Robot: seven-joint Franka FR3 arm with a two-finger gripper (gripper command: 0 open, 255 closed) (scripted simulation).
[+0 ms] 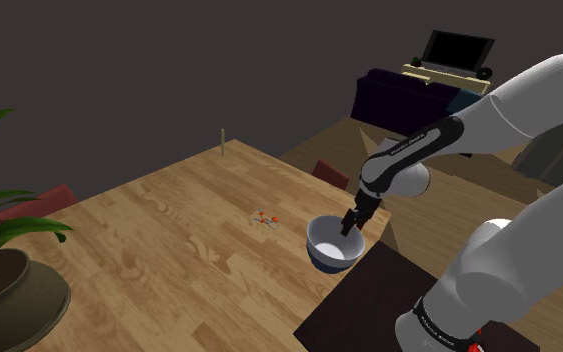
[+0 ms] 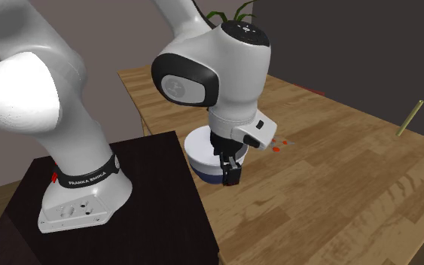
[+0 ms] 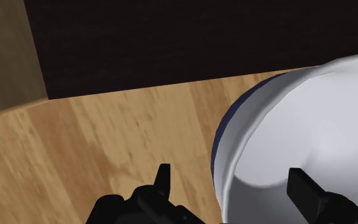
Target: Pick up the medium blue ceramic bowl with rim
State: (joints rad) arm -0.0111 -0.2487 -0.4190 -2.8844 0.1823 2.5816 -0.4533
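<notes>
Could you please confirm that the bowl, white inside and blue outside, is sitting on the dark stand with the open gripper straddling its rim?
Not quite: the bowl sits on the wooden table, beside the dark stand, not on it. The second exterior view shows this. The open gripper does straddle its rim, as you say.

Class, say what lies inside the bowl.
The bowl shows a bare white inside; one finger of the open tool hangs over it. What lies under that finger is hidden.
</notes>
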